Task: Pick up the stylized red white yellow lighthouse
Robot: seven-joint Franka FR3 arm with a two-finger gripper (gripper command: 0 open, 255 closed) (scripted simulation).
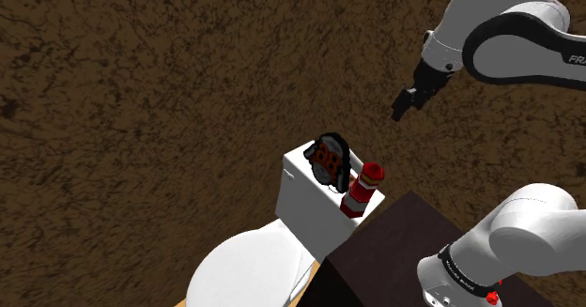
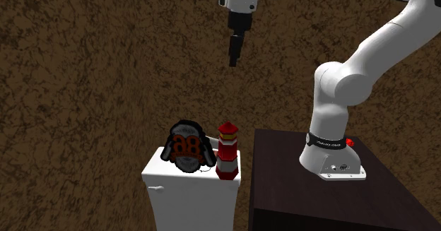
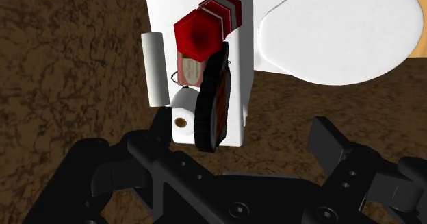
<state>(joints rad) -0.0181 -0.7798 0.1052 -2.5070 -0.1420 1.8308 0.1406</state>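
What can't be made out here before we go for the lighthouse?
- Red-and-white striped lighthouse: the wrist view looks down on its red cap, which hides most of the body and the base.
- Round black object with red digits: edge-on in the wrist view, so its face is hidden. Whether it touches the lighthouse is unclear in every view.
- White toilet: the bowl is cut off by the shoulder view's bottom edge.

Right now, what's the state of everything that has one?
gripper: open, empty, high above the tank.
lighthouse: upright on the tank, not held.
black object: standing on the tank beside the lighthouse, not held.
toilet lid: down.
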